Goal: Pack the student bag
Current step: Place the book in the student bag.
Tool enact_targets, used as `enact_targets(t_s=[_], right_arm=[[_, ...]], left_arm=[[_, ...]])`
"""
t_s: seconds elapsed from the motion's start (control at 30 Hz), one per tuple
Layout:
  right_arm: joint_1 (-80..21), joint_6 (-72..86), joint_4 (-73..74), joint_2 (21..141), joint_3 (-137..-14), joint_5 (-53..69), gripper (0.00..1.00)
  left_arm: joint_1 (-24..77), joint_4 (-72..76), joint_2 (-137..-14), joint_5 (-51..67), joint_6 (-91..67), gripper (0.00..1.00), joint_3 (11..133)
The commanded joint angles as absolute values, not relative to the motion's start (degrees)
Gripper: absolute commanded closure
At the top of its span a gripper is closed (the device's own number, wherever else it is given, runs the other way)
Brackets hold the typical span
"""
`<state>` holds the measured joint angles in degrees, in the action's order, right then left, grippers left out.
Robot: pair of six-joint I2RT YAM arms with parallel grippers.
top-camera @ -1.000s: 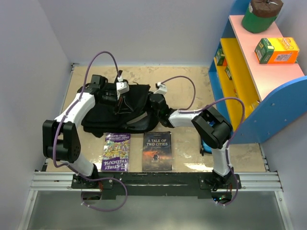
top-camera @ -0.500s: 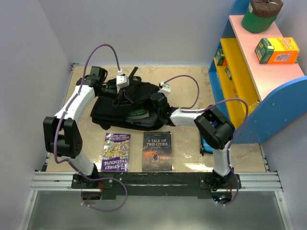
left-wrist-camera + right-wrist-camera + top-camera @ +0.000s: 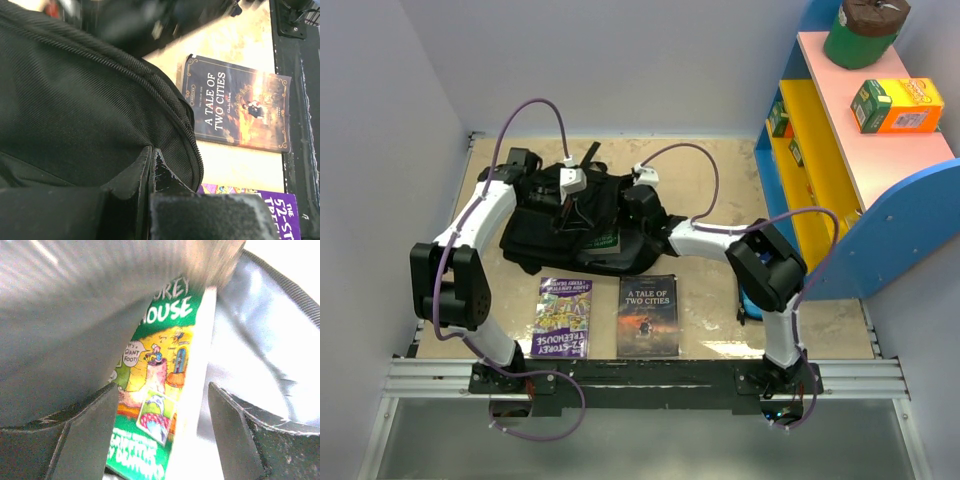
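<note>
The student bag [image 3: 545,235] is a black backpack lying at the back of the table, its grey lining [image 3: 70,315] filling the right wrist view. My left gripper [image 3: 572,192] is shut on a fold of the bag's black fabric [image 3: 148,165] beside the zipper and holds it up. My right gripper [image 3: 162,405] reaches into the bag's mouth [image 3: 632,212]. Its jaws stand open on either side of a green picture book [image 3: 157,390], which lies cover up inside the bag; the right finger [image 3: 240,435] is clear of it. A corner of that book [image 3: 603,240] shows from above.
A purple book [image 3: 563,317] and "A Tale of Two Cities" [image 3: 648,315] lie flat in front of the bag. A blue, yellow and pink shelf [image 3: 860,150] at the right carries a green pot [image 3: 865,30] and an orange-green box [image 3: 897,105]. A small blue object [image 3: 750,305] lies by the right arm.
My right gripper's jaws have opened wide and let go of the green book inside the bag. The left gripper still holds the bag's edge up; the bag lies in about the same place.
</note>
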<state>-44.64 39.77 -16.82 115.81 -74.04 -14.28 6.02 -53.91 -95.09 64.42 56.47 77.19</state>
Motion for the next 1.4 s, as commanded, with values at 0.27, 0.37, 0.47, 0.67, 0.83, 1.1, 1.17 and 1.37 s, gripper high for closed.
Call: enact_targets(t_s=[0.27,0.37,0.47,0.67,0.83,1.1,1.17,1.37], right_arm=[[-44.8,6.7,-16.4,108.9,-75.2,-30.3,0.16],[-44.8,0.7,-17.2,110.6,-76.5,-32.3,0.13],[-44.8,-5.1,-19.3,110.7,-76.5,-32.4,0.11],[-44.3,-13.1,-28.4,111.4,-75.5,-34.0,0.11],[-44.6,-29.6,-41.0,110.7,-70.2,-26.0,0.10],[-44.6,-45.0,-45.4,106.5,-64.7,-12.1,0.12],[-44.2,-45.3,-47.7,105.5,-63.9,-11.8,0.12],[-44.1,-49.6,-47.5,104.8,-64.1,-8.0,0.20]], left_arm=[[4.7,-63.2,-93.9,69.6,65.7,1.00,78.9],[4.5,-64.2,-93.9,69.9,66.6,1.00,79.3],[4.3,-64.4,-93.8,70.0,66.7,1.00,79.0],[4.2,-65.0,-94.4,70.0,66.9,1.00,79.2],[4.0,-66.3,-94.5,69.7,67.7,1.00,79.5],[3.4,-66.4,-95.3,69.8,68.1,1.00,79.0],[3.4,-66.4,-95.4,69.9,68.2,1.00,78.9],[3.3,-67.0,-95.5,69.5,68.4,1.00,78.8]])
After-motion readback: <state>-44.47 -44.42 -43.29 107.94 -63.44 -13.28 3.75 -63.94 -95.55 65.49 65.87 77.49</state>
